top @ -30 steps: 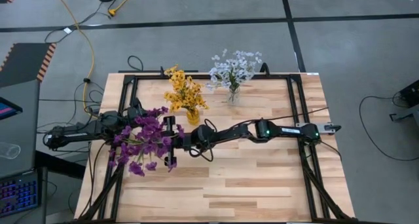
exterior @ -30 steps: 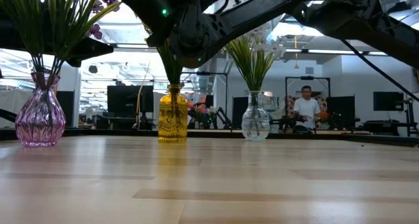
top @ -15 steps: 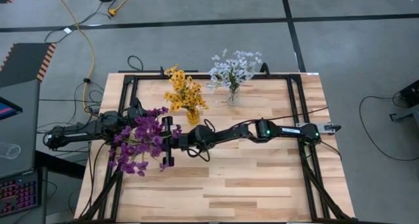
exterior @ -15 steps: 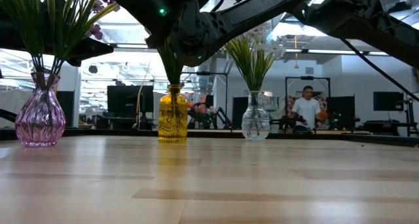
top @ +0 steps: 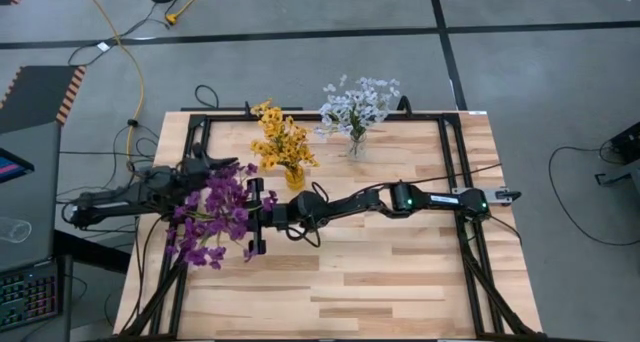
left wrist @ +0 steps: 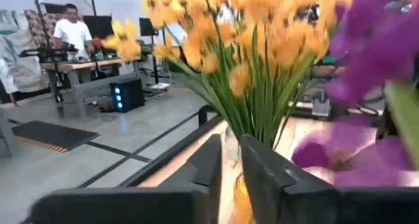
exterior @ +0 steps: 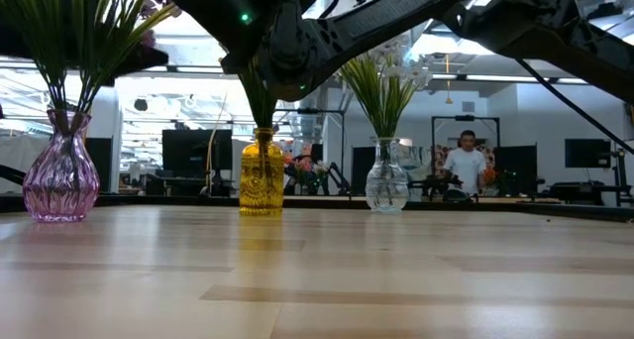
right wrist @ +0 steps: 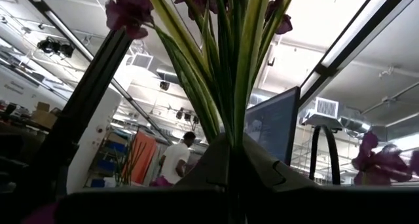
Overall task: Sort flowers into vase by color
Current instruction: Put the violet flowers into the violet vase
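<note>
Purple flowers [top: 215, 215]: a bunch standing in the pink vase [exterior: 60, 180], its blossoms just beside the right end effector [top: 256, 219] on the side away from that arm's base, with the left end effector [top: 207, 164] at the bunch's far edge.
Green stems [right wrist: 226, 60]: rise from between the right end effector's dark fingers [right wrist: 262, 165], fanning upward.
Right end effector: fingers pressed together, pinching the purple stems; the arm reaches across the table [top: 400, 272] from the right side.
Left end effector: sits at the table's left edge, touching or nearly touching the purple blossoms; its fingers [left wrist: 265, 168] show a narrow gap, and whether they hold anything cannot be told.
Yellow flowers [top: 280, 142]: in the amber vase [exterior: 261, 173], just beyond the right end effector toward the table's far edge; straight ahead of the left end effector.
White flowers [top: 357, 107]: in the clear vase [exterior: 386, 177], well apart from both end effectors, near the far edge.
Person [exterior: 465, 165]: in a white shirt, in the room beyond the table.
</note>
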Action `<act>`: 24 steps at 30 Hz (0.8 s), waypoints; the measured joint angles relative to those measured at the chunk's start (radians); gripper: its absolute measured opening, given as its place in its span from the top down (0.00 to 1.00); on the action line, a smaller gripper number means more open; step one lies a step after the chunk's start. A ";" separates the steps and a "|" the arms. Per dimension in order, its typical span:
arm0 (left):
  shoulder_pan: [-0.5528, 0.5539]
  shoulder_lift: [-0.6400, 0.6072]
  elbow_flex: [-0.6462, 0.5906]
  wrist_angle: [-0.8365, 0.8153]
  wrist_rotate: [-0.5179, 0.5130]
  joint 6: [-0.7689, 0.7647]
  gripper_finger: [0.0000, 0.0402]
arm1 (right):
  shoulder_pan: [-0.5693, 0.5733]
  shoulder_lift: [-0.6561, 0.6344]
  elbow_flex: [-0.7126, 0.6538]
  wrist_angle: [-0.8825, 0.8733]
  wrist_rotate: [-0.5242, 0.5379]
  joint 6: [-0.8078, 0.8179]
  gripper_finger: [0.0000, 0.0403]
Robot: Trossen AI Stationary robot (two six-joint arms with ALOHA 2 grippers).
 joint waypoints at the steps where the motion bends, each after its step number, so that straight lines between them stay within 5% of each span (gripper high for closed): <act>1: 0.000 0.000 0.016 -0.010 0.001 0.006 0.86 | 0.000 0.000 0.000 0.000 0.000 0.000 0.90; 9: 0.000 0.000 0.195 -0.169 0.009 0.072 0.65 | 0.000 0.000 0.000 0.009 0.000 0.002 0.90; 15: 0.000 0.000 0.355 -0.234 0.033 0.093 0.60 | 0.000 0.000 0.000 0.069 0.001 0.002 0.90; 24: 0.000 0.055 0.456 -0.225 0.330 0.050 0.64 | 0.001 0.000 0.000 0.113 0.061 0.002 0.90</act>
